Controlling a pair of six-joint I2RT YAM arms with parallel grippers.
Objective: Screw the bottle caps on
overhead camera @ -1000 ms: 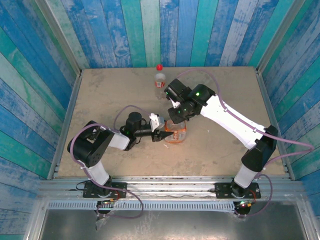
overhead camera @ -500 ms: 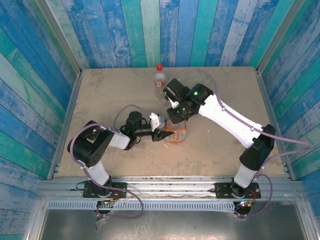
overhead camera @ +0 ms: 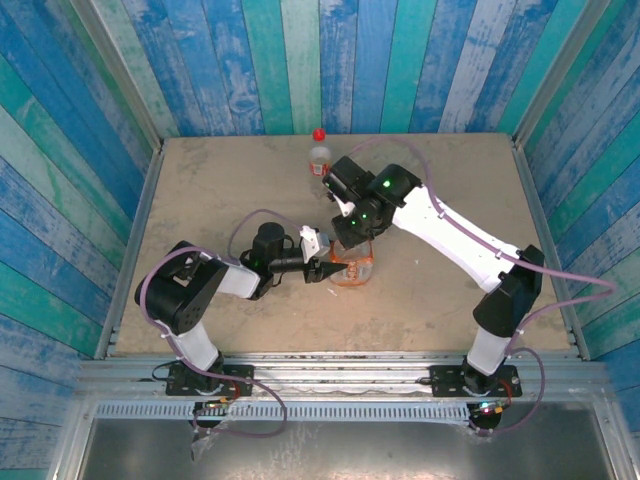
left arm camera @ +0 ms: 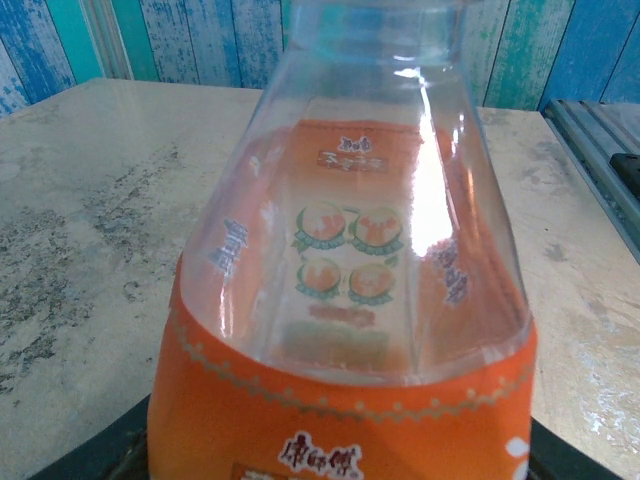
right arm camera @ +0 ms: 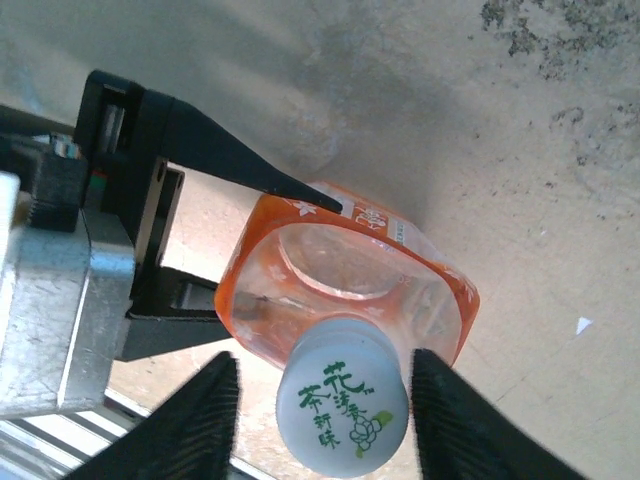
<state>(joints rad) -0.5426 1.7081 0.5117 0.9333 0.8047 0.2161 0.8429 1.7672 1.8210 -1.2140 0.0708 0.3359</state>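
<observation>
Green Chinese characters on white cap, right end effector spread either side of it, left end effector pinching Chinese-lettered orange bottle

- Top view: high behind, looking down on the whole bench.
- Left wrist: level, hard against the bottle.
- Right wrist: down onto that bottle, toward 6 o'clock.
</observation>
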